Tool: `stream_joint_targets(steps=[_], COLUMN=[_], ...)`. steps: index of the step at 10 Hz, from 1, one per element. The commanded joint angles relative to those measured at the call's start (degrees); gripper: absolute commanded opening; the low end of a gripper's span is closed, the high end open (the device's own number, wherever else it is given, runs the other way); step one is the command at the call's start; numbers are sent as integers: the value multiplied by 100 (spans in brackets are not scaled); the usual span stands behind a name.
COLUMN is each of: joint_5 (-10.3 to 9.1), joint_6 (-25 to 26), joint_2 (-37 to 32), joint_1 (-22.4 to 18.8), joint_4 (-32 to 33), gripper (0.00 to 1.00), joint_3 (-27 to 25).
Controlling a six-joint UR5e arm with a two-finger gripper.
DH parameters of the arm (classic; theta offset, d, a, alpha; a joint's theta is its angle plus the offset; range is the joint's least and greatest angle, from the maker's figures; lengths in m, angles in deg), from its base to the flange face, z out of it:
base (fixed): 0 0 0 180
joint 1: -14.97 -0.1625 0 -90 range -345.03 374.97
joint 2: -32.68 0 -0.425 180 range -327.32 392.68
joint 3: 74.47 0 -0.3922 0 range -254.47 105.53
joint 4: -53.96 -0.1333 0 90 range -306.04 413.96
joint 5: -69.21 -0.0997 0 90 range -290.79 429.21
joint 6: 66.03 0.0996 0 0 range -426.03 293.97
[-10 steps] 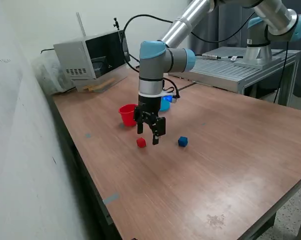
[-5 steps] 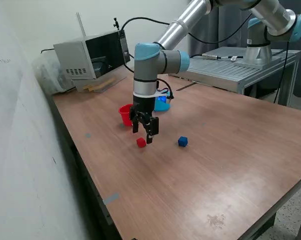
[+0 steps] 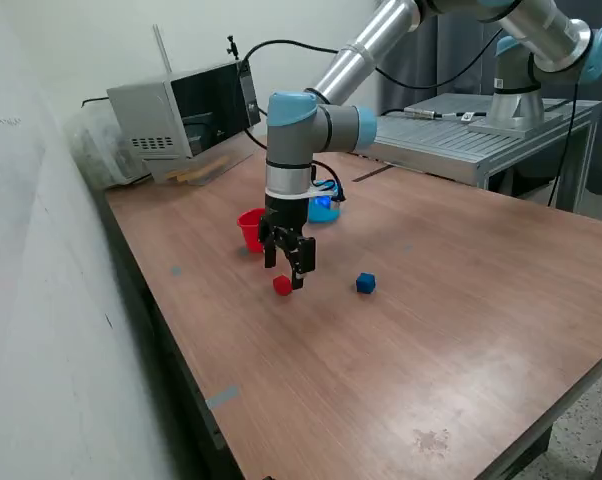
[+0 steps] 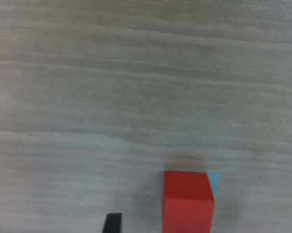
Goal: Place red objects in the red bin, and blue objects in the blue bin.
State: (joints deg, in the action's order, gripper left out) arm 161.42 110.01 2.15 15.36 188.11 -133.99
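A red cube (image 3: 282,286) lies on the wooden table (image 3: 431,330). My gripper (image 3: 285,273) hangs just above it, open and empty. In the wrist view the red cube (image 4: 188,201) sits between my fingertips (image 4: 112,223), nearer one finger, with my gripper (image 4: 205,225) open around it. A dark blue cube (image 3: 365,284) lies on the table to the exterior view's right of the red one. The red cup (image 3: 250,228) stands upright behind my gripper. The light blue cup (image 3: 327,206) is partly hidden behind my wrist. No other cubes are in view.
A grey box-shaped device (image 3: 181,115) stands at the table's back left. A grey metal platform (image 3: 481,135) with an arm base is at the back right. A wall runs along the exterior view's left. A bit of blue tape (image 3: 221,397) is on the table near the left edge.
My gripper has moved toward the exterior view's left and come down over the red cube. The cubes and cups have not moved.
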Motion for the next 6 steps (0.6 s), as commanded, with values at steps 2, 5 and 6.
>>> stream_joint_targets(steps=[2,5,6], joint_5=[-2,-2,-2], joint_6=[0,0,0], joint_2=[73,82,73], joint_1=[14,119,137], joint_4=[23,23,23], gripper=[0,0,0], joint_3=[28,19,2])
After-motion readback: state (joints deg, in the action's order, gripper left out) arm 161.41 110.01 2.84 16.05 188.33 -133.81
